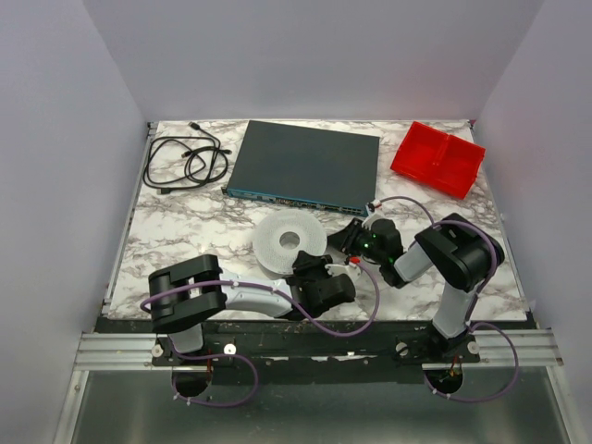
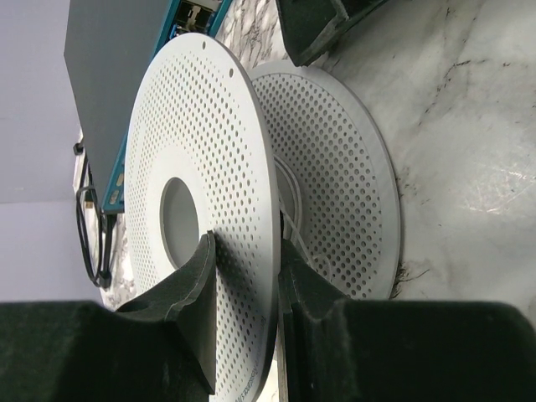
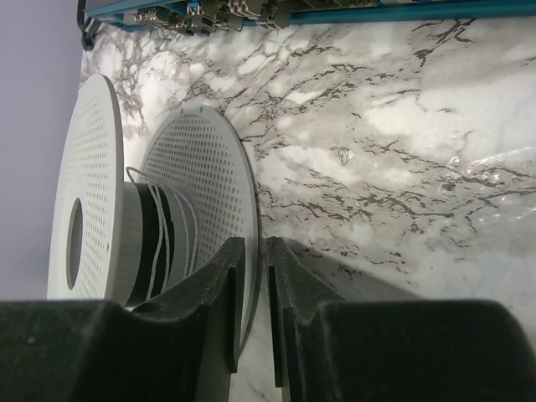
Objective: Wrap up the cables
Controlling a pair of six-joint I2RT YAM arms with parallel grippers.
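Item: one white perforated plastic spool (image 1: 276, 248), two round flanges on a short core, lying on the grey-veined marble-pattern table (image 1: 185, 231) just in front of a flat dark grey switch box with a teal port edge (image 1: 305, 162). We record the thin white wire (image 3: 164, 224) in a few loose turns around the core, over a dark band, between the two flanges. We find the left gripper (image 2: 247, 272) clamped on the rim of the upper flange, one padded finger on each face. We find the right gripper (image 3: 255, 260) closed to a narrow slot on the rim of the table-side flange, at the spool's right. Also on the table: a coiled black cord with plugs (image 1: 185, 165) in the far left corner, and a red plastic two-compartment tray (image 1: 437, 159) at the far right, both well apart from the spool.
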